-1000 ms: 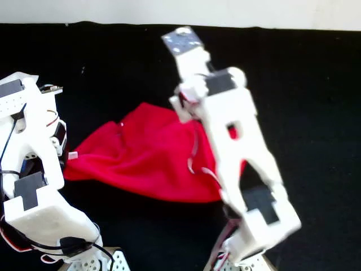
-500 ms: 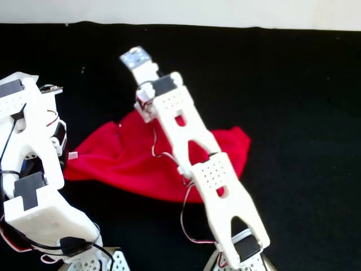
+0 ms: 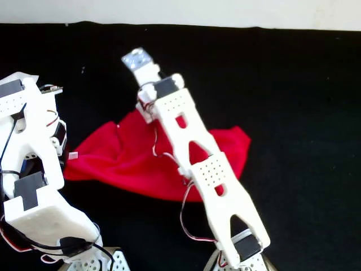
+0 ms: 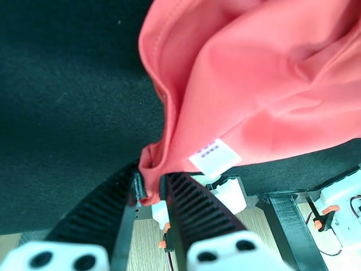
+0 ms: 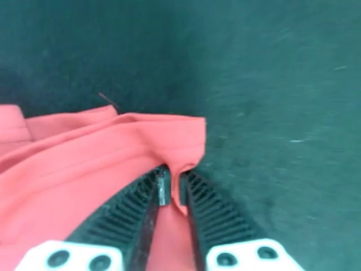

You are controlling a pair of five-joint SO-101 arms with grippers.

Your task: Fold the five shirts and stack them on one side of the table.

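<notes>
Lying crumpled on the black surface [image 3: 304, 84]: one red shirt [image 3: 127, 161]; left end effector [image 4: 149, 183] clamped on one edge, right end effector [image 5: 169, 179] clamped on a far corner, likely to draw the cloth flat for folding

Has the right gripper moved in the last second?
Yes. The right gripper, shut on the red shirt, has swung toward the still left arm.
</notes>
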